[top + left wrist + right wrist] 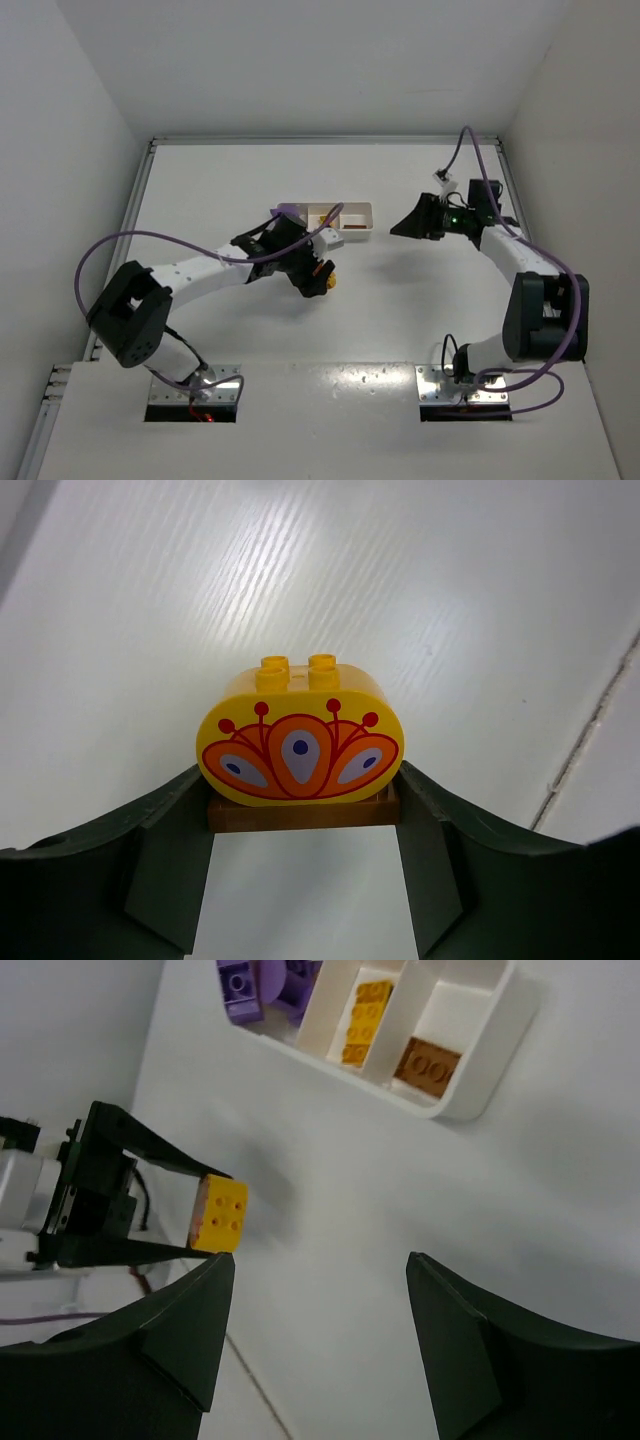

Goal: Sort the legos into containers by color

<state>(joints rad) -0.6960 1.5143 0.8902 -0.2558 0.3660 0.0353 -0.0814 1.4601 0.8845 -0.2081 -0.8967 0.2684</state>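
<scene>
Legos are mostly binned already: in the white tray (478, 1078), purple bricks (245, 982) fill one end cell, yellow ones (362, 1022) the middle, a brown one (428, 1060) the other end. Our left hand (322, 278) is clamped on a brown brick with a yellow flower-printed brick (298, 742) stacked on it, seemingly lifted off the worktop (400, 320) at the tray's 6 o'clock; we judge it bound for the middle cell. Our right hand (320, 1270) waits at the tray's 3 o'clock, spread wide, holding nothing.

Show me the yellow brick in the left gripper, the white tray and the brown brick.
yellow brick (298, 745): left wrist view, its painted face.
white tray (497, 1030): right wrist view, its end wall.
brown brick (428, 1065): right wrist view, its studded top.
</scene>
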